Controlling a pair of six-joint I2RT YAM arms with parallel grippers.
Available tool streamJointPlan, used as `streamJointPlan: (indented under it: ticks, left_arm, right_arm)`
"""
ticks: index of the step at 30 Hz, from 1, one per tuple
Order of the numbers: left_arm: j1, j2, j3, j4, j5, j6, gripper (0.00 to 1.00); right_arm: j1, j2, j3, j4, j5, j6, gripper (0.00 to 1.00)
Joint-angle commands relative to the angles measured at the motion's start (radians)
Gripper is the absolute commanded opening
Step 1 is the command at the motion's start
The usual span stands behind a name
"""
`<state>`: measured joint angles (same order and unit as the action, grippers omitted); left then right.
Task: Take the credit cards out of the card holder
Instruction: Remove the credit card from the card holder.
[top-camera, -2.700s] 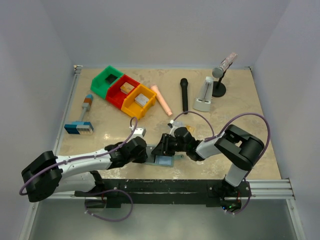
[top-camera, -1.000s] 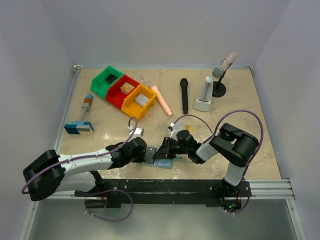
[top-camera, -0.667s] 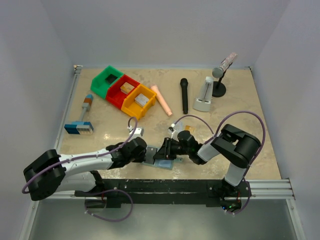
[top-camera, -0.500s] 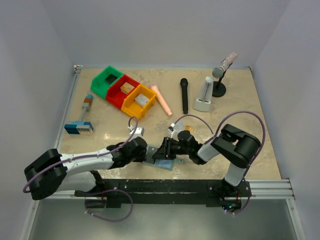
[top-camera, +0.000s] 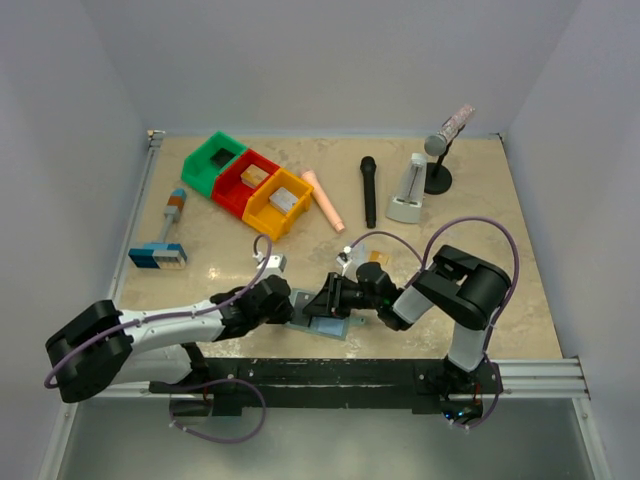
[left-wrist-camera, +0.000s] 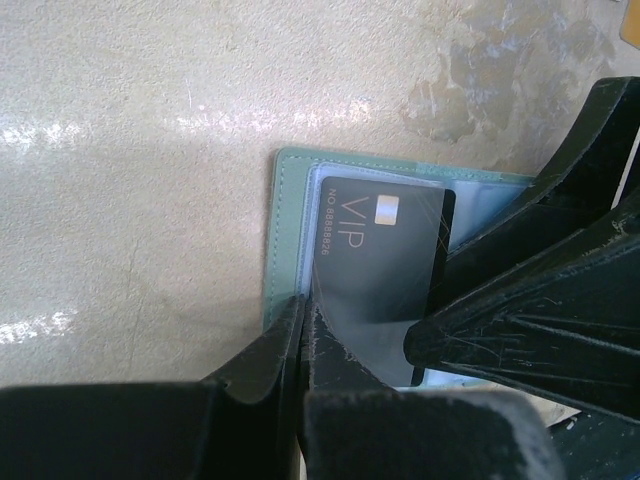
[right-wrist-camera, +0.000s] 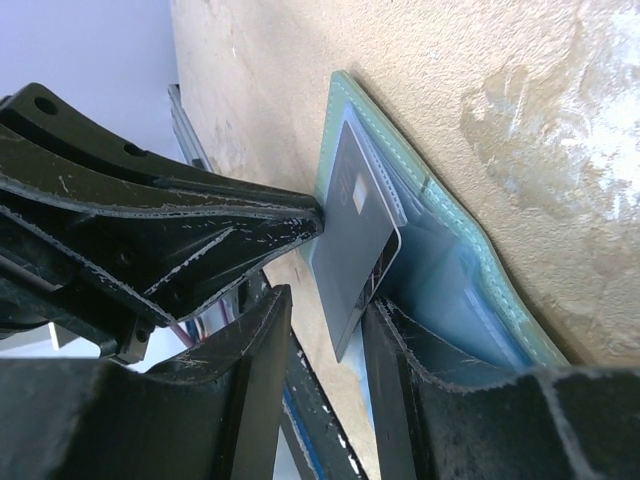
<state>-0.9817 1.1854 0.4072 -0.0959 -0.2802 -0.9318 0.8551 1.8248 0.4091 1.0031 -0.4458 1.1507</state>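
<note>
Right gripper (top-camera: 320, 303) reaches in from three o'clock, left gripper (top-camera: 293, 308) from nine, meeting over the teal card holder (top-camera: 335, 327) at six o'clock on the table (top-camera: 480, 230); left wrist: its fingers press tight together on the holder's soft stitched border, whether nipping it I cannot tell, the glossy dark VIP card (left-wrist-camera: 380, 250) thin and flat at one o'clock; right wrist: half-parted jaws straddle that card's raised end, seemingly unclamped; long axis twelve-to-six; right arm nearer.

We see a green bin (top-camera: 200, 172), a red bin (top-camera: 230, 196) and an orange bin (top-camera: 262, 216) touching in a row at far left. Right of them lie a pink tube (top-camera: 323, 199) and a black mic (top-camera: 368, 190). A striped block (top-camera: 157, 256) sits near the left edge.
</note>
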Motion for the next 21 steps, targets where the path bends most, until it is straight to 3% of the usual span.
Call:
streamJointPlan:
  ticks: [1, 4, 11, 21]
  left_arm:
    - [-0.003, -0.016, -0.045, -0.01, 0.075, -0.03, 0.0]
    - [-0.003, -0.044, -0.041, -0.036, 0.062, -0.03, 0.0]
    - [-0.003, -0.142, -0.031, -0.097, 0.009, -0.019, 0.11]
    - [-0.003, -0.07, -0.004, -0.099, -0.004, -0.009, 0.05]
  right_arm:
    - [-0.005, 0.019, 0.007, 0.062, 0.038, 0.011, 0.4]
    - [-0.004, 0.018, 0.017, 0.043, 0.035, 0.007, 0.4]
    - [-0.005, 0.018, 0.033, 0.003, 0.021, -0.005, 0.4]
    - [-0.005, 0.03, 0.066, -0.026, -0.024, -0.017, 0.4]
